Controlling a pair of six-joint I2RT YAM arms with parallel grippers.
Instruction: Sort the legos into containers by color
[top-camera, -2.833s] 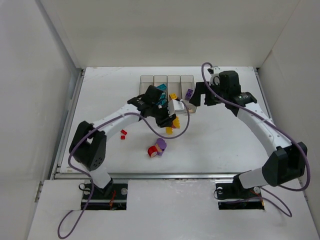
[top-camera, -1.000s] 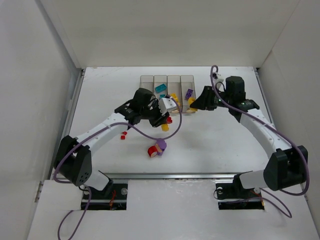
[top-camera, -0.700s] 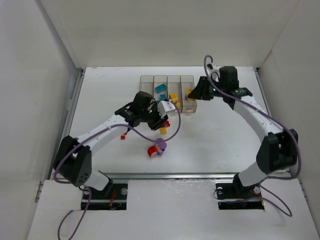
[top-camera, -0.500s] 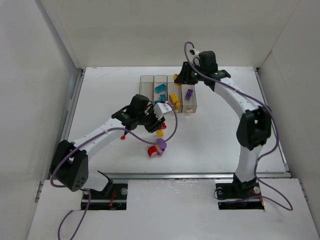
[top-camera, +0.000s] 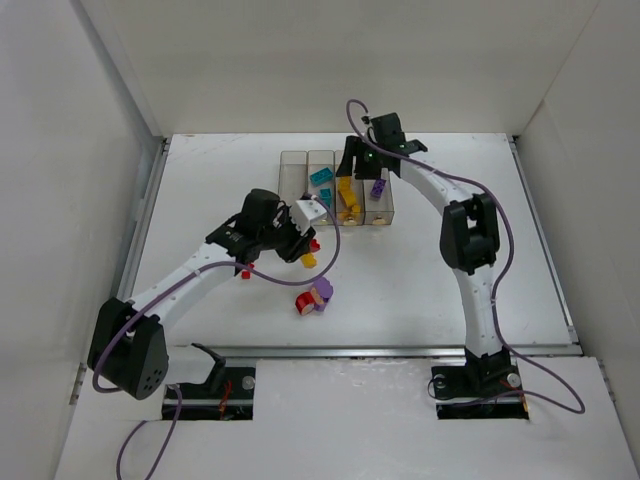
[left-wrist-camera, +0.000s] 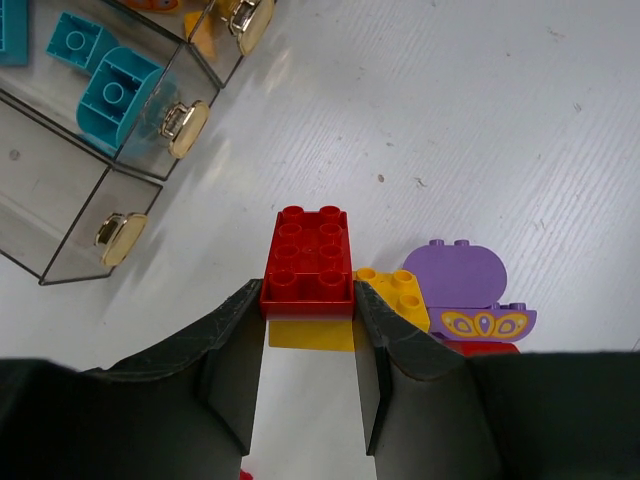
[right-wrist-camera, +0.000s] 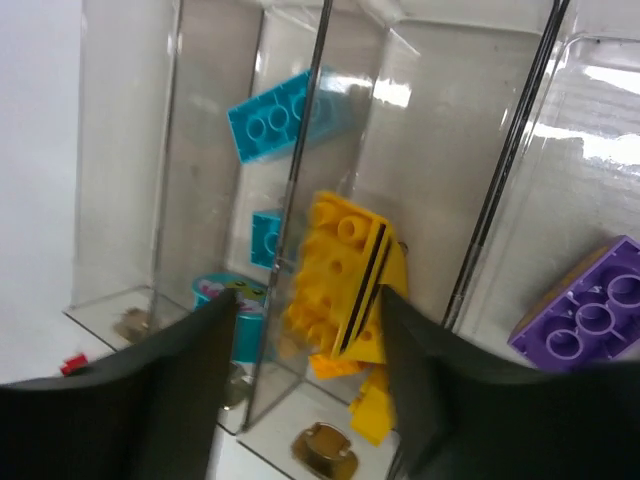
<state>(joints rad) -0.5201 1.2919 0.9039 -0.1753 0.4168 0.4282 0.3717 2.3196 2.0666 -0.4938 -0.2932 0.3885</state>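
On white table (top-camera: 450, 270), white walls (top-camera: 100, 100) | left gripper (left-wrist-camera: 308, 298) clamps red brick (left-wrist-camera: 308, 250) | right gripper (right-wrist-camera: 305, 305) parted above containers (right-wrist-camera: 130, 150)

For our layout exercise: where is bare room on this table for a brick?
Bare: near-right corner of the white table, and left of the clear plastic bins. Crowded: between bins and purple-and-red brick clump, around the left gripper.

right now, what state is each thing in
left hand: shut on the red brick
red brick: held off the table, yellow piece under it
right hand: open above the yellow legos
yellow legos: inside the third bin from the left
containers: leftmost empty, then teal, yellow, purple
purple clump: loose on the table, joined to red
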